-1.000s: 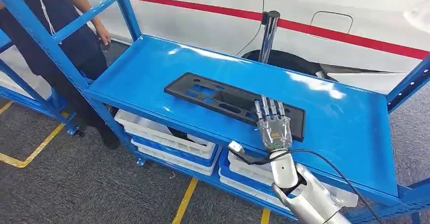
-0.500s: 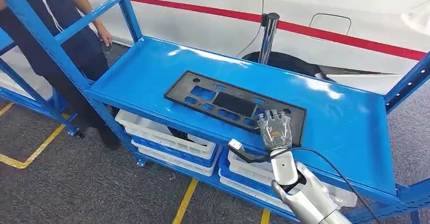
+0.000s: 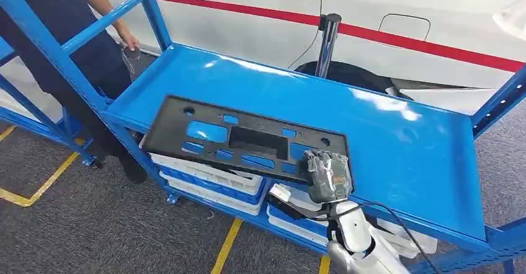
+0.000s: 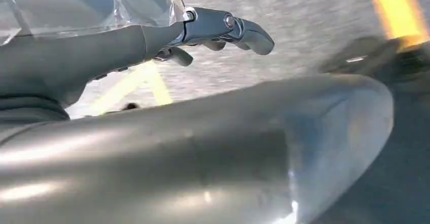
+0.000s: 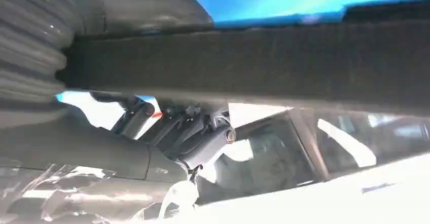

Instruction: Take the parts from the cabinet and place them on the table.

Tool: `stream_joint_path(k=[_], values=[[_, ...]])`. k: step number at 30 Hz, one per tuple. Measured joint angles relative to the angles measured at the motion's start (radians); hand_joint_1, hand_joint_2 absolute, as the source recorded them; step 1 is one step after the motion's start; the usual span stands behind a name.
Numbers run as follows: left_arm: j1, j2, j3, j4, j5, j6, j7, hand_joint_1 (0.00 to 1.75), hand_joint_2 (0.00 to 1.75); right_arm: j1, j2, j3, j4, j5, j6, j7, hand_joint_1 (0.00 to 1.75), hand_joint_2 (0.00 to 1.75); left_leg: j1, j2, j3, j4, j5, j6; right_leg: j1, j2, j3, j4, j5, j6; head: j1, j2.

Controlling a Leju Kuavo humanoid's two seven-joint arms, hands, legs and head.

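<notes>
blue shelf (image 3: 397, 131) | black panel (image 3: 236, 139) gripped by right robot hand (image 3: 325, 173)

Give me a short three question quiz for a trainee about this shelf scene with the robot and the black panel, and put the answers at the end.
1. True or false: the right hand holds the black panel by one end.
2. Multiple choice: what sits on the level under the blue shelf? A) white bins B) cardboard boxes C) paint cans
3. Fill in: the panel's free end sticks out past the shelf's ____ edge, over the white bins.

Key: 1 true. 2 A. 3 front.
</notes>
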Motion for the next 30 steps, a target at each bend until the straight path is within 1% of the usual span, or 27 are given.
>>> stream_joint_path(k=[1,2,3,4,6,7,9,10,12,15,19,23,25,26,28,29,30], values=[[-0.001,0.000,0.003,0.000,0.011,0.008,-0.046,0.00,0.00,0.026,-0.008,-0.014,-0.052,-0.060,-0.037,-0.015,1.75,1.75,0.000,0.000,0.000,0.000,0.000,0.000,0.000,0.000,-0.001,0.000,-0.001,0.000,0.000,0.000],[-0.001,0.000,0.005,0.000,0.018,0.014,-0.090,0.00,1.75,0.050,-0.018,-0.028,-0.102,-0.096,-0.071,-0.034,1.75,1.75,0.000,0.000,0.000,0.000,0.000,0.000,0.000,0.000,-0.001,0.000,-0.001,-0.001,0.000,0.000],[-0.001,0.000,0.010,0.000,0.030,0.019,-0.134,0.00,0.00,0.074,-0.030,-0.045,-0.153,-0.130,-0.104,-0.049,1.75,1.75,0.000,-0.001,-0.001,0.000,0.000,0.000,0.000,-0.001,-0.002,0.000,-0.001,-0.001,0.000,0.000],[0.000,0.000,0.019,0.000,0.042,0.020,-0.180,0.00,0.00,0.092,-0.042,-0.062,-0.206,-0.158,-0.138,-0.066,1.75,1.75,0.000,-0.001,-0.001,0.000,0.000,0.000,0.000,-0.001,-0.002,0.000,-0.001,-0.001,0.000,0.000],[-0.001,0.000,0.035,0.000,0.069,0.018,-0.262,0.00,0.00,0.124,-0.076,-0.098,-0.318,-0.210,-0.184,-0.092,1.75,1.75,0.000,0.000,-0.002,0.000,0.000,0.000,0.000,0.000,-0.002,0.000,-0.001,-0.001,0.000,0.000],[-0.003,0.000,0.043,0.000,0.080,0.013,-0.295,0.00,0.00,0.135,-0.090,-0.111,-0.366,-0.228,-0.203,-0.100,1.75,1.75,0.000,0.002,-0.002,0.000,0.000,0.000,0.000,0.000,-0.003,0.000,0.000,-0.001,0.000,0.000],[-0.006,0.000,0.060,0.000,0.102,-0.019,-0.351,0.00,0.00,0.150,-0.115,-0.138,-0.468,-0.258,-0.220,-0.108,1.75,1.75,0.000,0.002,-0.001,0.000,0.000,0.000,0.000,0.002,-0.003,0.000,0.000,-0.001,0.000,0.000],[-0.008,0.000,0.071,0.000,0.106,-0.043,-0.375,0.00,1.75,0.154,-0.128,-0.152,-0.521,-0.269,-0.227,-0.113,1.75,1.75,0.000,0.002,-0.001,0.000,0.000,0.000,0.000,0.001,-0.003,0.000,0.000,-0.001,0.000,0.000],[-0.009,0.001,0.081,0.000,0.111,-0.071,-0.400,0.00,1.75,0.157,-0.149,-0.174,-0.597,-0.280,-0.230,-0.118,1.75,1.75,0.000,0.002,-0.001,0.000,0.000,0.000,0.000,0.001,-0.003,0.000,0.000,-0.001,0.000,0.000],[-0.012,0.001,0.098,0.000,0.111,-0.081,-0.406,0.00,1.75,0.159,-0.176,-0.200,-0.697,-0.284,-0.230,-0.122,1.75,1.75,0.000,0.002,-0.001,0.000,0.000,0.000,0.000,0.001,-0.003,0.000,0.000,-0.001,0.000,0.000],[-0.019,0.001,0.106,0.000,0.110,-0.084,-0.407,0.00,1.75,0.164,-0.199,-0.222,-0.782,-0.285,-0.230,-0.123,1.75,1.75,0.000,0.002,-0.001,-0.001,0.000,0.000,0.000,0.001,-0.002,0.000,0.000,-0.001,0.000,0.000],[-0.021,0.001,0.119,0.000,0.095,-0.086,-0.402,0.00,1.75,0.167,-0.212,-0.236,-0.844,-0.312,-0.230,-0.143,1.75,1.75,0.000,0.002,-0.002,-0.001,0.000,0.000,0.000,0.001,-0.001,0.000,0.000,-0.001,0.000,0.000],[-0.021,0.000,0.119,0.000,0.097,-0.086,-0.367,0.00,1.75,0.171,-0.214,-0.236,-0.863,-0.364,-0.230,-0.161,1.75,1.75,0.000,0.002,-0.002,-0.001,0.000,0.000,0.000,0.001,-0.001,0.000,0.000,-0.001,0.000,0.000],[-0.020,0.000,0.120,0.000,0.104,-0.085,-0.330,0.00,1.75,0.173,-0.214,-0.236,-0.872,-0.418,-0.230,-0.175,1.75,1.75,0.000,0.002,-0.002,-0.001,0.000,0.000,0.000,0.001,-0.001,0.000,0.000,-0.001,0.000,0.000],[-0.017,-0.002,0.121,0.000,0.111,-0.073,-0.249,0.00,1.75,0.173,-0.215,-0.236,-0.878,-0.569,-0.228,-0.215,1.75,1.75,0.000,0.002,-0.003,-0.001,0.000,0.000,0.000,0.001,-0.002,0.000,0.000,-0.001,0.000,0.000],[-0.014,-0.003,0.121,0.000,0.114,-0.072,-0.238,0.00,1.75,0.174,-0.216,-0.236,-0.878,-0.650,-0.226,-0.240,1.75,1.75,0.000,0.002,-0.003,-0.001,0.000,0.000,0.000,0.001,-0.002,0.000,0.000,-0.001,0.000,0.000],[-0.012,-0.003,0.121,0.000,0.113,-0.072,-0.234,0.00,1.75,0.175,-0.216,-0.236,-0.878,-0.703,-0.222,-0.257,1.75,1.75,0.000,0.002,-0.003,-0.001,0.000,0.000,0.000,0.001,-0.002,0.000,0.000,-0.001,0.000,0.000]])
